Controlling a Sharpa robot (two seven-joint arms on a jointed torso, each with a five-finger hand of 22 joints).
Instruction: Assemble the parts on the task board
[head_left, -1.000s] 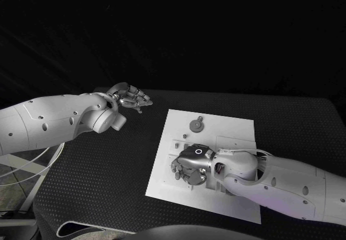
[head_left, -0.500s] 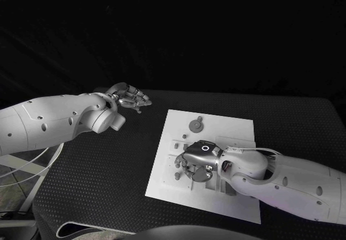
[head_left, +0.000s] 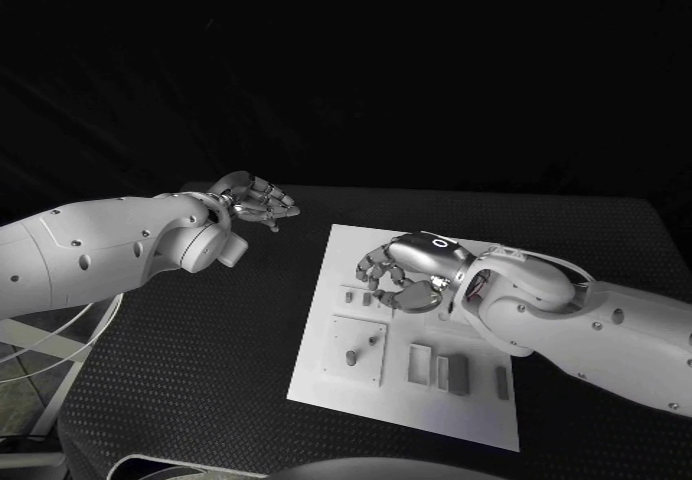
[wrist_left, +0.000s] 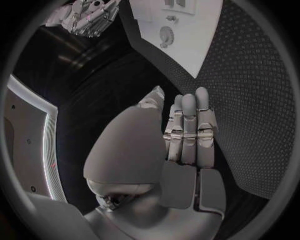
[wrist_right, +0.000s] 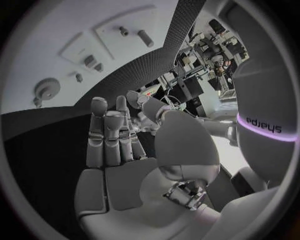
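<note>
The white task board (head_left: 320, 372) lies in the middle of the black table. A square plate (head_left: 358, 348) with two small pegs sits on its near left, and several narrow parts (head_left: 440, 368) lie to the right of it. My right hand (head_left: 408, 270) hovers above the board's far half, fingers curled in, with nothing visible in them. The right wrist view shows its empty palm (wrist_right: 119, 150), with a round gear-like part (wrist_right: 45, 90) and the pegs (wrist_right: 145, 37) on the board beyond. My left hand (head_left: 257, 203) hangs over the table, left of the board's far corner, fingers curled and empty.
Black matting (head_left: 202, 340) surrounds the board, with a wide strip on the left and a narrower one at the back. The left wrist view shows the board's far end (wrist_left: 187, 45) with the round part (wrist_left: 166, 35) and my right hand (wrist_left: 87, 17) above it.
My right hand has lifted off the board's near middle and moved toward its far half. The square plate and narrow parts it covered are now exposed. The left hand has barely moved.
</note>
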